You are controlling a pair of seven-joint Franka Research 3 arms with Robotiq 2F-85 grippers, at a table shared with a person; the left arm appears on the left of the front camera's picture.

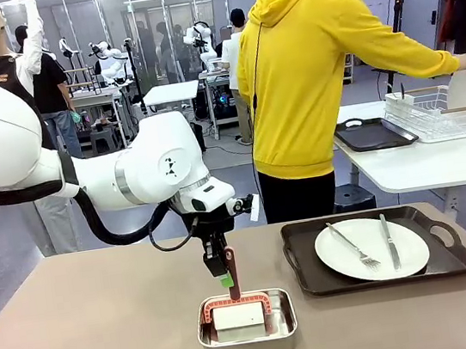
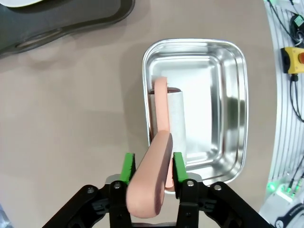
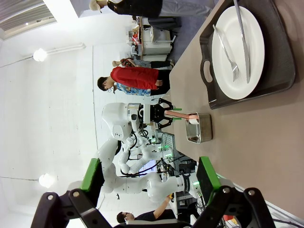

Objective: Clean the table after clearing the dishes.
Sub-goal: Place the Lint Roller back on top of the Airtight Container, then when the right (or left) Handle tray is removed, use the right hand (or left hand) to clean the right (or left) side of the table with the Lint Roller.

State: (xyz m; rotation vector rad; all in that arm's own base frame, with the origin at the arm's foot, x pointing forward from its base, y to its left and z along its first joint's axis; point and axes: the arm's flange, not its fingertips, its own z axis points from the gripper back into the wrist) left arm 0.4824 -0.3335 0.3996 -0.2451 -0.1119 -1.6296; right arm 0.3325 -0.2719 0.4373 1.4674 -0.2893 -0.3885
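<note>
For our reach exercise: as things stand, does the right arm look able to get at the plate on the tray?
Probably yes. The right gripper is open, bare table lies between it and the plate, and the left gripper is off at the pan, clear of that path.

A white side table [image 1: 406, 169] with wire rack [image 1: 433, 114] stands on grey floor [image 1: 2, 259].

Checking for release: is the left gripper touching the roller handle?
Cannot tell. In the left wrist view the handle sits between the green pads of the left gripper, close on both sides, but neither contact nor a gap shows plainly.
</note>
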